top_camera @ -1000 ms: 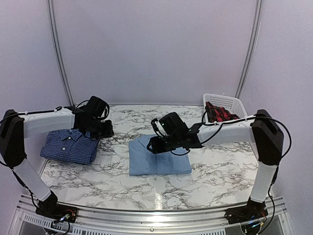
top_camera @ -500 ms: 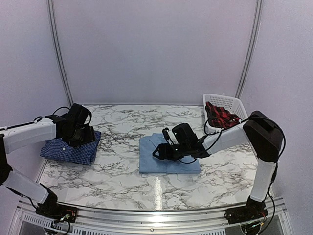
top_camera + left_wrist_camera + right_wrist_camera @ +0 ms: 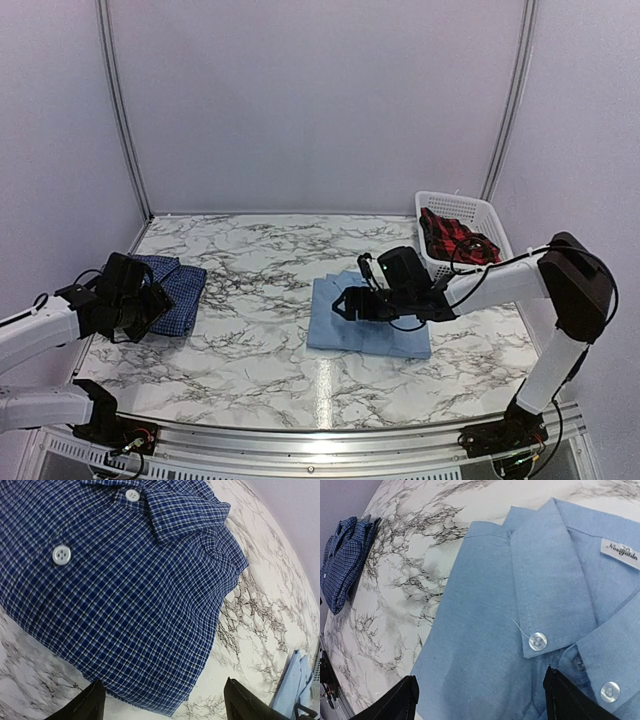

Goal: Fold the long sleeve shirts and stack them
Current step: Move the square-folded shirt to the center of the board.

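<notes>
Counter: white marble with dark veins (image 3: 260,260), carrying both shirts and a basket.
Dark blue check shirt: folded (image 3: 180,290), lying at the left edge of the counter, with its collar and white buttons facing up in the left wrist view.
Light blue shirt: folded into a flat rectangle (image 3: 370,338), right of the counter's middle, toward the near side. Its collar, buttons and a small neck label face up.
Stacking: the two shirts lie well apart, neither on the other.
Left gripper: open (image 3: 162,695), its fingers spread wide with nothing between them. It hangs just above the near edge of the check shirt.
Right gripper: open (image 3: 480,690), its fingers spread wide and gripping nothing. It hangs low over the light blue shirt near the collar.
Basket: white slotted plastic (image 3: 488,213), at the far right corner of the counter.
Basket contents: a crumpled red and black plaid garment (image 3: 455,235).
</notes>
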Tool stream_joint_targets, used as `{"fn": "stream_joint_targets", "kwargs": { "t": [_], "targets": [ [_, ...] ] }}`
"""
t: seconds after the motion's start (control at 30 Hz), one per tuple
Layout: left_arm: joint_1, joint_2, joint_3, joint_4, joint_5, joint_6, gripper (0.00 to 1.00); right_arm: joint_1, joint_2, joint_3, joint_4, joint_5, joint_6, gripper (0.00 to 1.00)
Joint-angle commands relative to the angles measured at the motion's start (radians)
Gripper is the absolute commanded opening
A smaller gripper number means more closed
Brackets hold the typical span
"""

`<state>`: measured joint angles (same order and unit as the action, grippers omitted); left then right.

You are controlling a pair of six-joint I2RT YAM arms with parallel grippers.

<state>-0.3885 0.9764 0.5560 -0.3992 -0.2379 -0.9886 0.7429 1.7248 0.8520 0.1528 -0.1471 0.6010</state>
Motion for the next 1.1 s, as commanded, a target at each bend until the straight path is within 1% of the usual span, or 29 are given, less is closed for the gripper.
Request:
{"fn": "stream_joint_targets", "kwargs": {
  "t": [0.0, 0.03, 0.1, 0.23, 0.3, 0.4, 0.47, 0.5, 0.63, 0.7, 0.8, 0.87, 0.93, 1.07],
  "targets": [
    [0.004, -0.045, -0.09, 0.154, 0.071, -0.17, 0.86, 0.039, -0.063, 0.085, -0.065, 0.031, -0.078, 0.83],
    [0.004, -0.042, -0.111, 0.217, 0.093, -0.183, 0.87, 0.048, -0.068, 0.108, -0.08, 0.039, -0.094, 0.84],
    [0.005, -0.025, -0.151, 0.284, 0.121, -0.206, 0.88, 0.063, -0.079, 0.133, -0.105, 0.061, -0.116, 0.84],
    [0.005, 0.026, -0.181, 0.358, 0.144, -0.232, 0.88, 0.08, -0.097, 0.149, -0.106, 0.066, -0.131, 0.85],
    [0.004, 0.047, -0.191, 0.417, 0.141, -0.221, 0.88, 0.085, -0.102, 0.153, -0.104, 0.067, -0.133, 0.85],
    [0.009, 0.095, -0.189, 0.456, 0.165, -0.221, 0.91, 0.095, -0.108, 0.16, -0.106, 0.07, -0.144, 0.85],
    [0.009, 0.103, -0.179, 0.422, 0.18, -0.233, 0.92, 0.105, -0.11, 0.17, -0.129, 0.081, -0.151, 0.86],
    [0.009, 0.084, -0.18, 0.375, 0.17, -0.236, 0.93, 0.11, -0.113, 0.172, -0.139, 0.09, -0.154, 0.86],
    [0.009, -0.071, -0.202, 0.194, 0.078, -0.266, 0.94, 0.116, -0.127, 0.159, -0.142, 0.11, -0.155, 0.87],
    [0.012, -0.132, -0.218, 0.125, 0.06, -0.281, 0.96, 0.118, -0.131, 0.15, -0.139, 0.118, -0.151, 0.88],
    [0.015, -0.158, -0.256, 0.114, 0.068, -0.299, 0.98, 0.123, -0.14, 0.134, -0.115, 0.139, -0.148, 0.98],
    [0.024, -0.132, -0.281, 0.183, 0.097, -0.295, 0.99, 0.126, -0.153, 0.12, -0.092, 0.142, -0.149, 0.99],
    [0.028, -0.095, -0.298, 0.31, 0.126, -0.272, 0.99, 0.132, -0.167, 0.112, -0.082, 0.189, -0.158, 0.99],
    [0.046, 0.018, -0.298, 0.501, 0.168, -0.225, 0.99, 0.14, -0.199, 0.098, -0.087, 0.257, -0.177, 0.99]
  ]
}}
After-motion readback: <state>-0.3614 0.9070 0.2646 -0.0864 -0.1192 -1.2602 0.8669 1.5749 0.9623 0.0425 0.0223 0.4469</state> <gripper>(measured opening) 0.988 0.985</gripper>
